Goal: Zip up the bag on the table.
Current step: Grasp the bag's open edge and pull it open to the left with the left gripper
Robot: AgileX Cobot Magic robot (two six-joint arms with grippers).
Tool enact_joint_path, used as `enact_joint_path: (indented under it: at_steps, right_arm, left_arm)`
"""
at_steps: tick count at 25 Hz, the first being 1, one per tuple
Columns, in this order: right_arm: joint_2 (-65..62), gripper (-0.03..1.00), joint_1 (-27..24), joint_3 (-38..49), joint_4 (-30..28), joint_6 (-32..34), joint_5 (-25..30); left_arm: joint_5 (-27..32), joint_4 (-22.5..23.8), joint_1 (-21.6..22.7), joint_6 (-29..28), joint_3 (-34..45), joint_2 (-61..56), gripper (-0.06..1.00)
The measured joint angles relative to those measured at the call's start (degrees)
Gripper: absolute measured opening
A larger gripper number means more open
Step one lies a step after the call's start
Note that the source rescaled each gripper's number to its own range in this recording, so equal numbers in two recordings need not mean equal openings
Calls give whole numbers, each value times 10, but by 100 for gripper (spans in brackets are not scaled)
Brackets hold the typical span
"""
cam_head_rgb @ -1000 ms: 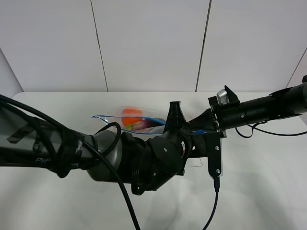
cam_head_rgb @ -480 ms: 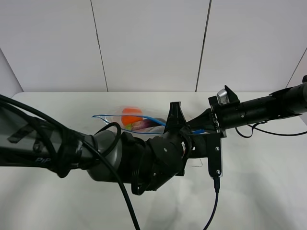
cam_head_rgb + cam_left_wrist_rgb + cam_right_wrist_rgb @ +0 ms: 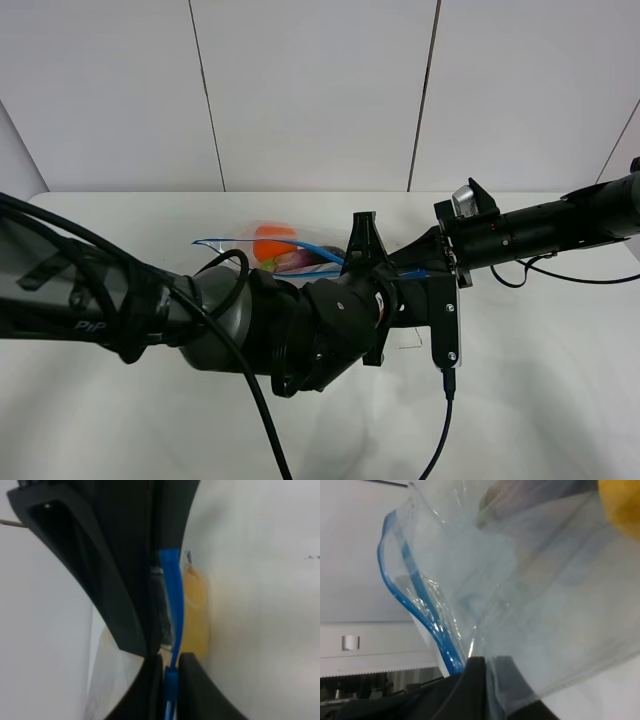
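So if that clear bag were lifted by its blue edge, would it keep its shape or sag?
Probably sag: the bag is thin, wrinkled film and its blue zipper strip bows in a wavy curve. The orange fruit inside would likely weigh the bottom down and shift. Glossy plastic may slip too.

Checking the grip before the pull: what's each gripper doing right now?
Left gripper: closed on the blue zipper strip of the bag.
Right gripper: closed on the bag, at its edge.
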Motion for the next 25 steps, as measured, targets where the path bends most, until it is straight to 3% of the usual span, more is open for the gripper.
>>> enact_joint_path:
  at_steps: [5,14,25]
  right_arm:
    - [0,0,0,0,0,0,0]
    - [0,0,2,0,2,0,0]
    - [0,0,2,0,2,0,0]
  left_arm:
    - [3,-2,0,11,0,0,0]
    - [32,-64,0,105,-4,0,0]
    - [83,-107,0,149,-4,0,0]
